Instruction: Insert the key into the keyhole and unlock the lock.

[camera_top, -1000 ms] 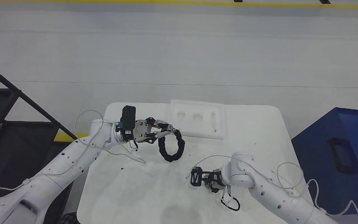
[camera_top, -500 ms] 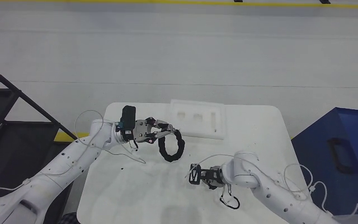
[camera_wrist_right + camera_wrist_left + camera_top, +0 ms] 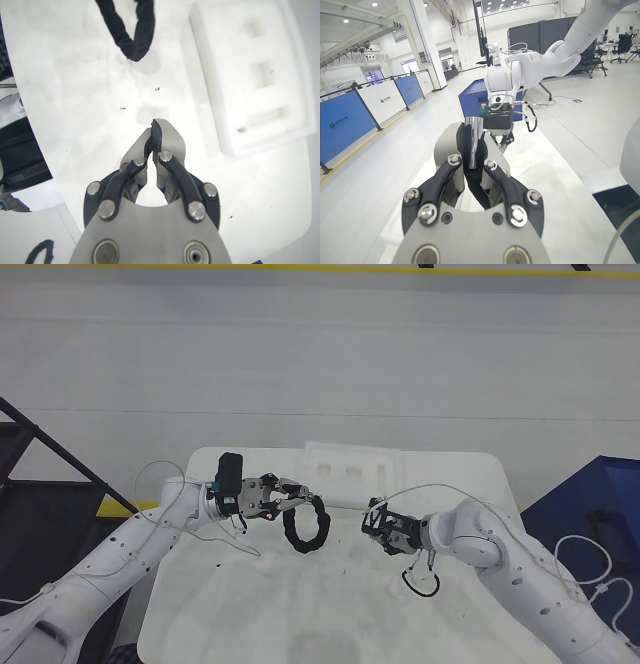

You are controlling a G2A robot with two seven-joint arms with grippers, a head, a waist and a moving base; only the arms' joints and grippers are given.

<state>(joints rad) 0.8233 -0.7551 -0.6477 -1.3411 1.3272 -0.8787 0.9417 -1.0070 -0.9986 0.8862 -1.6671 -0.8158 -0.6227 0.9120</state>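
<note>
Left gripper (image 3: 470, 150): fingers narrow, clamped on the lock (image 3: 474, 132) at its chrome cylinder, with the black cable loop hanging below.
Lock: held off the table (image 3: 250, 604), over its left-centre part; the cylinder's free end points up. I cannot make out the keyhole.
Right gripper (image 3: 152, 128): pads pressed together at the tips, held above the table between the lock and the foam tray (image 3: 250, 75), well apart from the cylinder.
Key: I cannot tell whether it sits between the shut pads; nothing juts from the tips.
Step, as I judge it: approach, with insertion not yet begun.
Risk, grip: if a key is pinched, so little of it stands out that it could twist or slip on meeting the cylinder face.
Risk, aim: the two arms hold both parts in the air, so a small tilt of either would set the key off the slot and jam it.
Risk, lock: a push along the cylinder could slide it through the left fingers, since chrome is slick.
Risk, loop: the hanging cable could swing and pull the cylinder off line.
Surface: white tabletop with a few dark specks; the tray has three recesses.
Room: large bright hall with a pale floor, a blue cabinet (image 3: 600, 524) to the right of the table, and blue and white barriers.
</note>
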